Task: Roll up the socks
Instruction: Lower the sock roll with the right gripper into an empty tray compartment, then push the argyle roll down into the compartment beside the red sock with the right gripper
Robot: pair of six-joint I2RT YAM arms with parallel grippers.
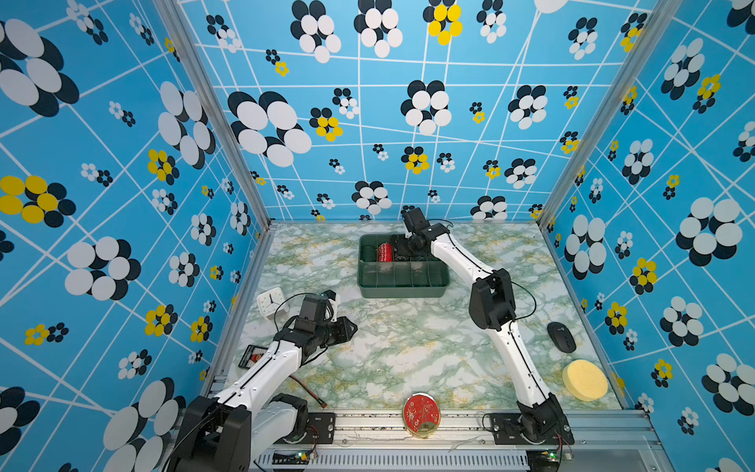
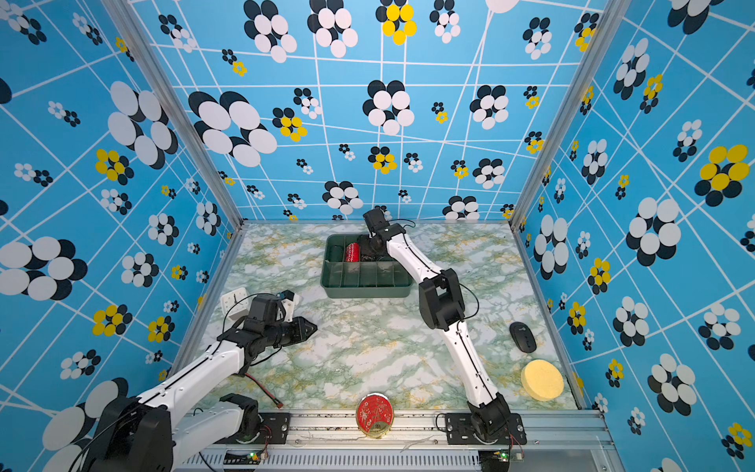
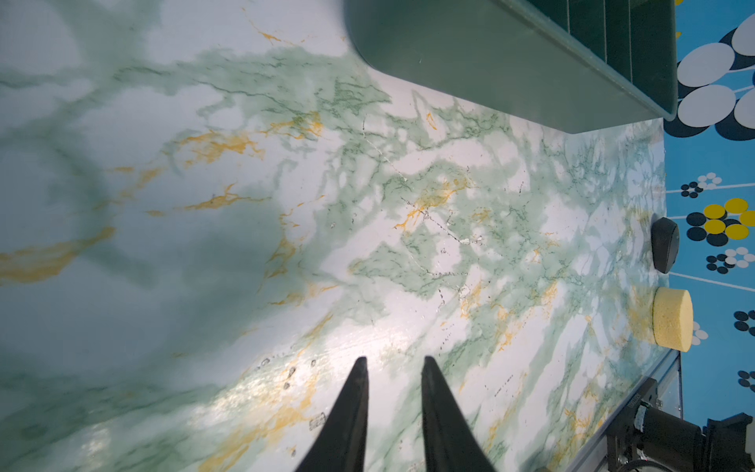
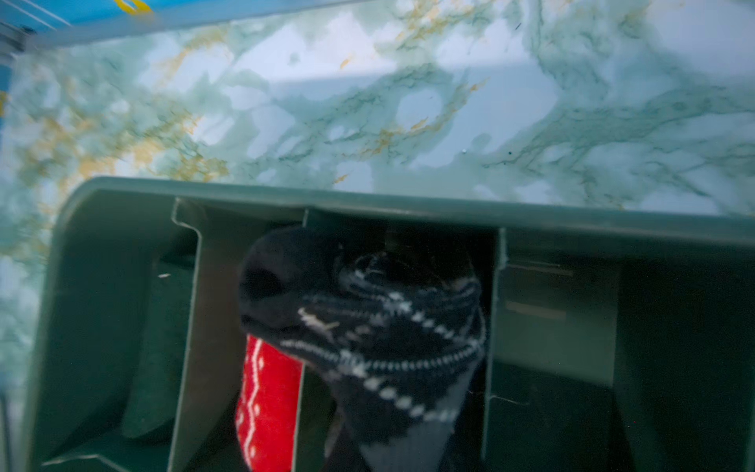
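Over at the back, the right gripper [image 1: 403, 250] is down in the green tray [image 1: 402, 288], clamped on the socks [image 4: 367, 327]. Its fingers are buried in the fabric. The black argyle bundle sits in a rear compartment, spilling over the divider onto the red roll [image 4: 267, 400] next door. The left gripper [image 3: 394, 363] hangs low over the marble table [image 1: 408, 347], well apart from the tray, jaws a little apart with nothing between them.
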